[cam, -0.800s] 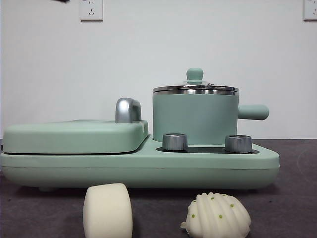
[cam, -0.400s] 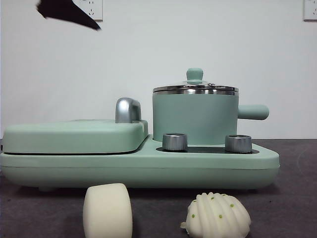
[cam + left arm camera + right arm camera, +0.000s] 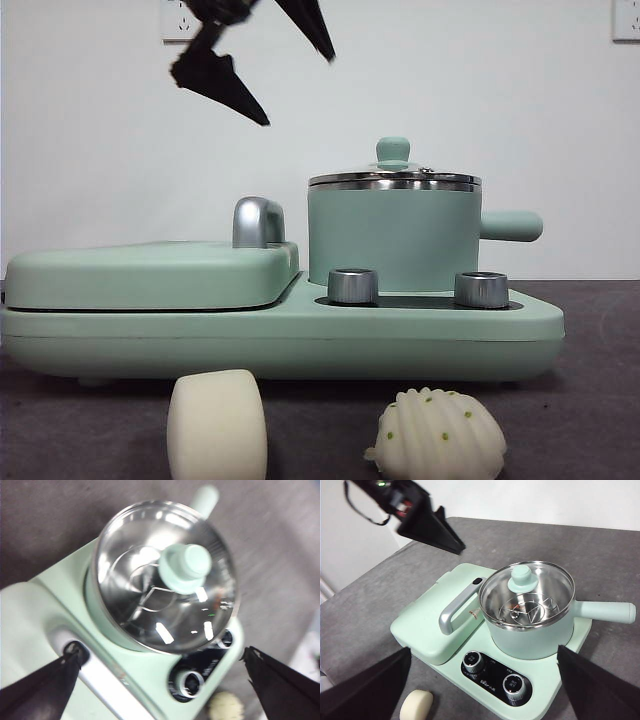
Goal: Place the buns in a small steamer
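Lidded still, small steamer [image 3: 394,236] at centre frame on the cooker [image 3: 280,325], buns [image 3: 217,424] low on the worktop; released left jaws [image 3: 290,70] upper left risk glancing off the round lid knob [image 3: 186,568].

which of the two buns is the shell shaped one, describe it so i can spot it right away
Find the long mint-green cooker that carries the small steamer. On the dark table in front of it lie two cream-white buns, and the shell-shaped bun is the one below the two steel knobs. Unlike the smooth cylindrical bun beside it, it has ridges and small green dots.
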Robot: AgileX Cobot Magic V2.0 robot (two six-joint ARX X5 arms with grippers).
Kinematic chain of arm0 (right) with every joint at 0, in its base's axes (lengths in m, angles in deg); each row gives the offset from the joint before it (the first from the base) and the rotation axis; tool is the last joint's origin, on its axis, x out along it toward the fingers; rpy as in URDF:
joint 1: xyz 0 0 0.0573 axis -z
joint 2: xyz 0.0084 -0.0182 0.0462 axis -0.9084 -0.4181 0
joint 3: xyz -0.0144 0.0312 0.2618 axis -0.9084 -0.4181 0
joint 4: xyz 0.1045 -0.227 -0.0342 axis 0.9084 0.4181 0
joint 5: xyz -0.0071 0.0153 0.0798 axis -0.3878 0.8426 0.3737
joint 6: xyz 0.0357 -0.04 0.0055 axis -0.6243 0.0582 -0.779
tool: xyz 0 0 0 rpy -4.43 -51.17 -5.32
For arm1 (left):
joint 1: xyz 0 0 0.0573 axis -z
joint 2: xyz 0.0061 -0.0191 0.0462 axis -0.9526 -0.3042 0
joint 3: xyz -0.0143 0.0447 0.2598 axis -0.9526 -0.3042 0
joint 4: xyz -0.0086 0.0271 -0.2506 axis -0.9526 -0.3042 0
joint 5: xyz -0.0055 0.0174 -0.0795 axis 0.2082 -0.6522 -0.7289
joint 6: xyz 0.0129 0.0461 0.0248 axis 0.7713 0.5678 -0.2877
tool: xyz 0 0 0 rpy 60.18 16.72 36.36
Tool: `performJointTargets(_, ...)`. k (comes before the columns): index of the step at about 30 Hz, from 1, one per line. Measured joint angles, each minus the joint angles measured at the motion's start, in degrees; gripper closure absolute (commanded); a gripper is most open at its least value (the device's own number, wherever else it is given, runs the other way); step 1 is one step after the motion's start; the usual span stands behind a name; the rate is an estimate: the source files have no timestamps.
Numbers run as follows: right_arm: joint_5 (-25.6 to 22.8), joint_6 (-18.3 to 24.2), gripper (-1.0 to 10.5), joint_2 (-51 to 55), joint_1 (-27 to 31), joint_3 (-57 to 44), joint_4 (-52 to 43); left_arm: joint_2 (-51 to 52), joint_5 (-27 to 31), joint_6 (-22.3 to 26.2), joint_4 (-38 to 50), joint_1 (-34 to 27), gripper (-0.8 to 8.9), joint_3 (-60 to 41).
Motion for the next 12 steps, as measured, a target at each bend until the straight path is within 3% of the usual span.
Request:
performJointTargets(3, 0.0, 0.0, 4.8, -0.02, 0.0, 0.0, -0.02, -5.77, 4.48, 1.42, -3.85, 1.79, 2.88, 8.26)
performJointTargets(6, 0.0, 0.0, 4.8, 0.0, 0.0, 0.0, -0.02, -9.66, 5.33, 1.73, -3.54, 2.97, 2.92, 13.42)
performJointTargets(12, 0.0, 0.0, 4.8, 0.0, 0.0, 0.0, -0.02, -12.24, 10.97, 2.12, -2.05, 6.21, 2.92, 16.22)
